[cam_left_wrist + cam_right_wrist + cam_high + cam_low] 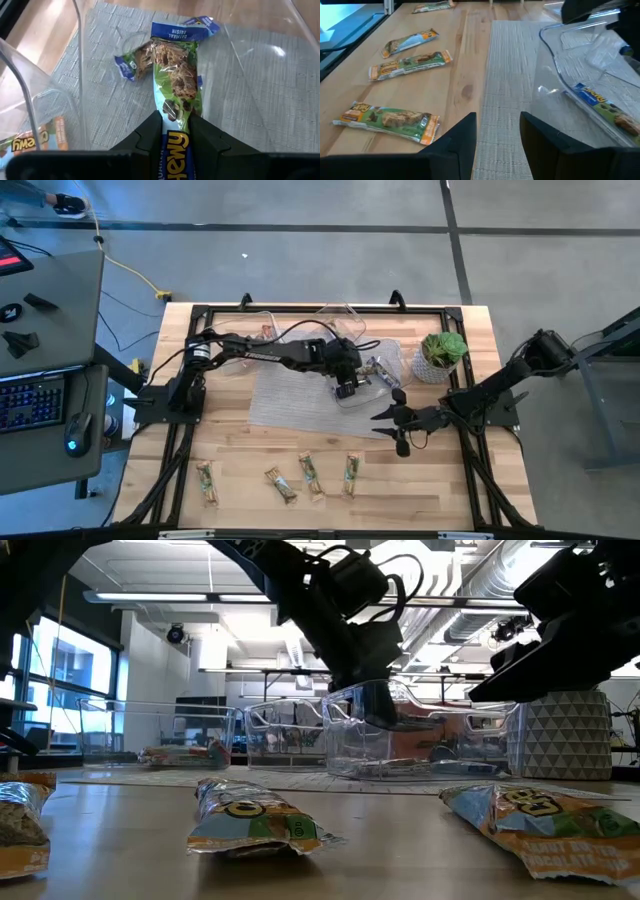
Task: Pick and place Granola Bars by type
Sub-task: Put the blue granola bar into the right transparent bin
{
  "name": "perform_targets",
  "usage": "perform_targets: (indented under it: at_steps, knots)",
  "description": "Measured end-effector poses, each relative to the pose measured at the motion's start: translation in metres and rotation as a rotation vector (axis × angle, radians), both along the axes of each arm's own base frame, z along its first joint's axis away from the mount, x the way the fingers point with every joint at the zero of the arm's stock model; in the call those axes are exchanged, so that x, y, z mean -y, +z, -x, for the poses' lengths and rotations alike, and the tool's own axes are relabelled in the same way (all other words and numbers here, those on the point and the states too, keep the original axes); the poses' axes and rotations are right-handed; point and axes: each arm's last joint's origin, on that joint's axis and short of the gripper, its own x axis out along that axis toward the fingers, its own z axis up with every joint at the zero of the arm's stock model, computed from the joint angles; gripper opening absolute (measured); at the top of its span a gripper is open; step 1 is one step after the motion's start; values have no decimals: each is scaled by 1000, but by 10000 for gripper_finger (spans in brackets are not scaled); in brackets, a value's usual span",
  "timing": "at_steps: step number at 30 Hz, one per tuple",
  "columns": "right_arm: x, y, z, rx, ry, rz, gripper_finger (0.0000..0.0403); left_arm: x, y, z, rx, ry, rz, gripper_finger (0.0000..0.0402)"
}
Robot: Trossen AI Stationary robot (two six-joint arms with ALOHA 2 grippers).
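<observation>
Currently placing: left gripper (175, 131) clamped on a blue-green bar (175, 90) over a clear tub (372, 370) mid-worktop; right gripper (497, 132) half-open, empty. Next: lower, release inside.

We see a gray floor (330, 260) with dark lines. A gray desk (50, 330) holds a keyboard (32, 402). Big windows (60, 690) let in light.

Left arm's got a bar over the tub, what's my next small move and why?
Probably open the left gripper and let go. It is shut on a blue-green granola bar that hangs inside the clear tub, above its floor. The right gripper waits beside it, holding nothing.
</observation>
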Motion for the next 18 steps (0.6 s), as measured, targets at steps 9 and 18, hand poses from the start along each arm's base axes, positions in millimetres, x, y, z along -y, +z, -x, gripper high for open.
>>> perform_targets:
  at_steps: [9,18]
  knots:
    - [2,1,-1,20,-57,43,133,0,-1,1,-19,-4,-5,78]
    - [2,4,-2,45,-4,114,133,-3,0,1,4,152,-22,79]
